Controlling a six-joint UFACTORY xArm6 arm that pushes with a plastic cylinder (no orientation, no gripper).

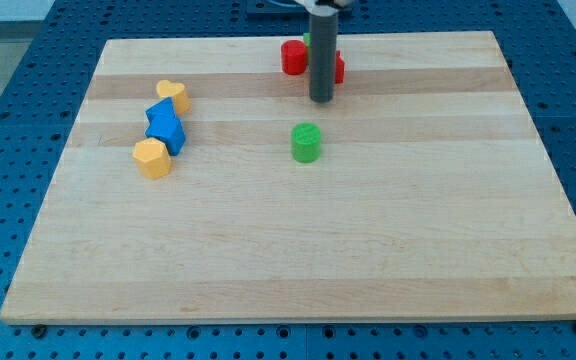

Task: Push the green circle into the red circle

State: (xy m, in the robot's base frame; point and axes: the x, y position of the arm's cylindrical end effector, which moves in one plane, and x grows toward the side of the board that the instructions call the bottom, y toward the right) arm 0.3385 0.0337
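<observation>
The green circle (306, 142) stands on the wooden board (298, 260) a little above the middle. My tip (321, 101) rests on the board just above the green circle and slightly to its right, with a small gap between them. A red block (293, 57), roundish, sits near the view's top just left of the rod. A second red block (338, 68) is partly hidden behind the rod; I cannot make out its shape. A sliver of another green block (307, 40) shows behind the rod at the top edge.
At the view's left a chain of blocks runs diagonally: a yellow heart (173, 95), a blue block (160, 113), a second blue block (169, 134) and a yellow hexagon (152, 158). A blue pegboard surface (18, 120) surrounds the board.
</observation>
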